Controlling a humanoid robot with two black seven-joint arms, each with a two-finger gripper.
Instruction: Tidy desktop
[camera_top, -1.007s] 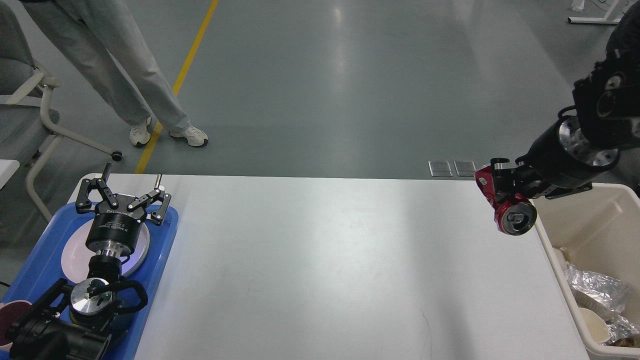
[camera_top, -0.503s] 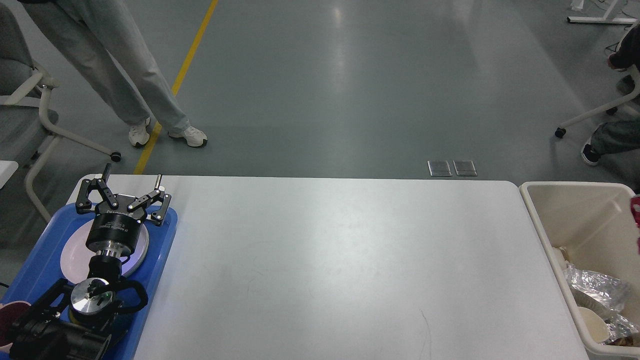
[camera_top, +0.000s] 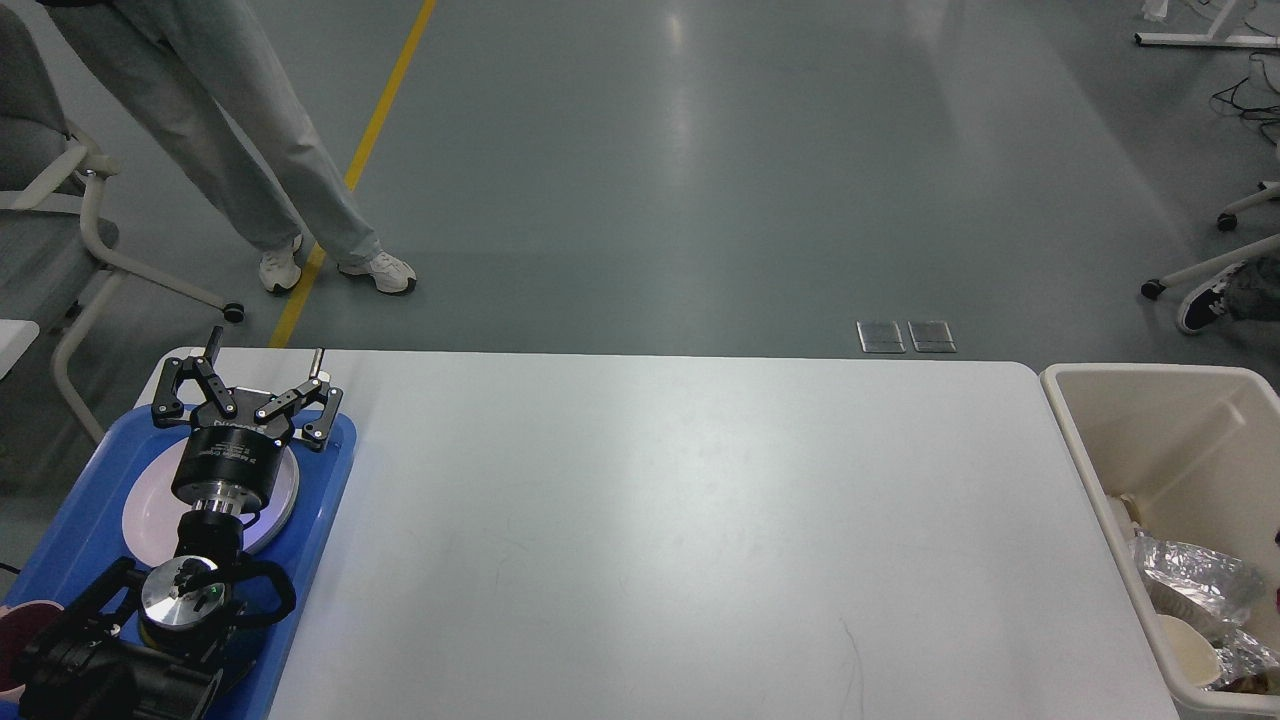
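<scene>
Changed since earlier: our right arm, seen a second ago holding a red can above the worktop's far right corner, is gone from view, and the can with it; our left arm has not shifted.
Worktop (camera_top: 680, 540): white, rounded corners, fills the middle of the view from the blue tray to the cream bin; its bare surface shows only faint scuffs.
Left gripper (camera_top: 247, 385): jaws spread wide, nothing between them; it hangs over the far end of the tray, above the plate.
Right gripper: out of view, so we cannot report its jaws.
Blue tray (camera_top: 322, 500): on the worktop's left edge, beneath our left arm.
Plate (camera_top: 150, 510): pale, round, lying in the tray, partly covered by our wrist.
Dark red cup (camera_top: 18, 640): at the tray's near left corner, cut off by the frame.
Cream bin (camera_top: 1090, 470): just beside the worktop's right end; holds crumpled foil (camera_top: 1195, 580) and a paper cup (camera_top: 1190, 650).
Floor beyond: a standing person's legs (camera_top: 280, 150) by a yellow line (camera_top: 370, 140).
</scene>
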